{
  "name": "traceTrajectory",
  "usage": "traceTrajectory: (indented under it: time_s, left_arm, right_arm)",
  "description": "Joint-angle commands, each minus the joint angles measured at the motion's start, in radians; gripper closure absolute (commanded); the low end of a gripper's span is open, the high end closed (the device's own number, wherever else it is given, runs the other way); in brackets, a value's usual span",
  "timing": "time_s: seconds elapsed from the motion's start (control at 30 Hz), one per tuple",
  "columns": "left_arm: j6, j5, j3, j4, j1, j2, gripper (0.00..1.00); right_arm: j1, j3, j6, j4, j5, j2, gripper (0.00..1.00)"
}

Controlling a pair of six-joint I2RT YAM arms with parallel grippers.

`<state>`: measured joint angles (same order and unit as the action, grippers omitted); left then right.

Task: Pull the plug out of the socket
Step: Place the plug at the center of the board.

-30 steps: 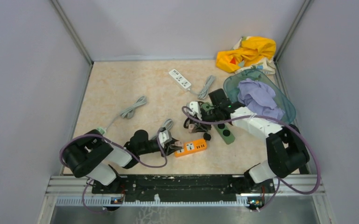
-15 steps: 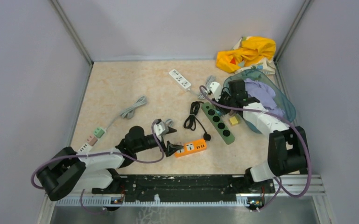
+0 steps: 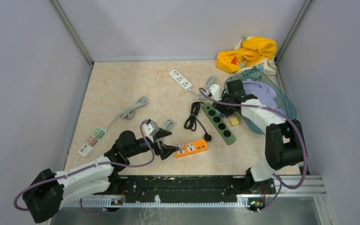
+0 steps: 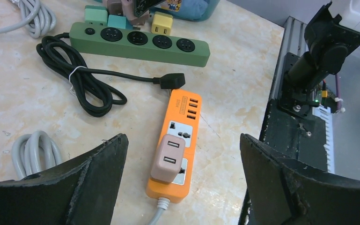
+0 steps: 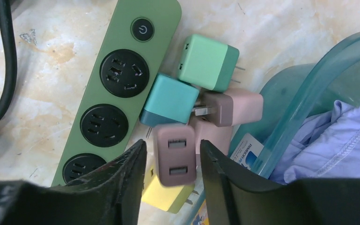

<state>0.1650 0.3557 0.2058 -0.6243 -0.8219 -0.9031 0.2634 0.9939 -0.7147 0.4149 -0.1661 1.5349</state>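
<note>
The table (image 3: pixel 121 89) carries the green strip (image 5: pixel 117 89) mid-right and the orange power strip (image 4: pixel 183 110) near its front edge. In the orange strip's near end sits the taupe plug (image 4: pixel 170 158). The left gripper (image 4: pixel 182 140) faces it, spread wide and holding nothing. The right gripper (image 5: pixel 173 143) narrowly flanks a mauve adapter (image 5: pixel 174 159); whether it grips it is unclear.

green strip (image 3: pixel 219 123) is lying diagonally mid-table, with its black cord (image 3: pixel 194 117) coiling just left of it. loose adapters (image 5: pixel 169 99) are piling up between that strip and the bin (image 3: pixel 288 105), which is holding a purple cloth (image 3: pixel 260 96). white strip (image 3: pixel 180 79) is sitting further back, grey cable (image 3: pixel 134 108) is lying bundled on the left, pastel strip (image 3: pixel 91 140) is sitting near the left wall, and yellow cloth (image 3: pixel 248 52) is bunching in the back right corner.
</note>
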Motion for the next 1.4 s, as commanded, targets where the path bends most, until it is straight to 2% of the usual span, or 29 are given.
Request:
traceTrajectory:
  time_s: [0.0,0.07,0.33,0.47,0.6,1.07,1.2,1.37]
  left_arm:
    - [0.068,-0.016,-0.039,0.023,0.004,0.072,0.06]
    - [0.086,-0.012,-0.052,0.022,0.004,0.095,0.06]
    - [0.145,-0.011,-0.090,-0.010,0.004,0.152,0.06]
    - [0.173,-0.020,-0.111,-0.035,0.004,0.180,0.06]
    - [0.206,-0.053,-0.128,-0.050,0.004,0.207,0.00]
    - [0.233,-0.106,-0.148,-0.050,0.006,0.196,0.00]
    - [0.229,-0.114,-0.148,-0.043,0.006,0.186,0.00]
    - [0.210,-0.104,-0.153,-0.043,0.006,0.184,0.00]
  right_arm:
    - [-0.008,0.055,-0.010,0.008,0.017,-0.004,0.50]
    - [-0.011,0.058,-0.007,0.009,0.009,-0.008,0.47]
    - [-0.024,0.057,0.006,0.011,-0.084,-0.065,0.47]
    - [-0.025,0.051,-0.004,0.022,-0.206,-0.096,0.47]
    - [-0.024,0.041,-0.026,0.037,-0.371,-0.137,0.47]
    - [-0.025,-0.044,-0.113,0.041,-0.890,-0.260,0.46]
    - [-0.023,-0.059,-0.148,0.051,-0.984,-0.270,0.46]
    - [0.005,-0.085,-0.191,0.047,-1.037,-0.282,0.40]
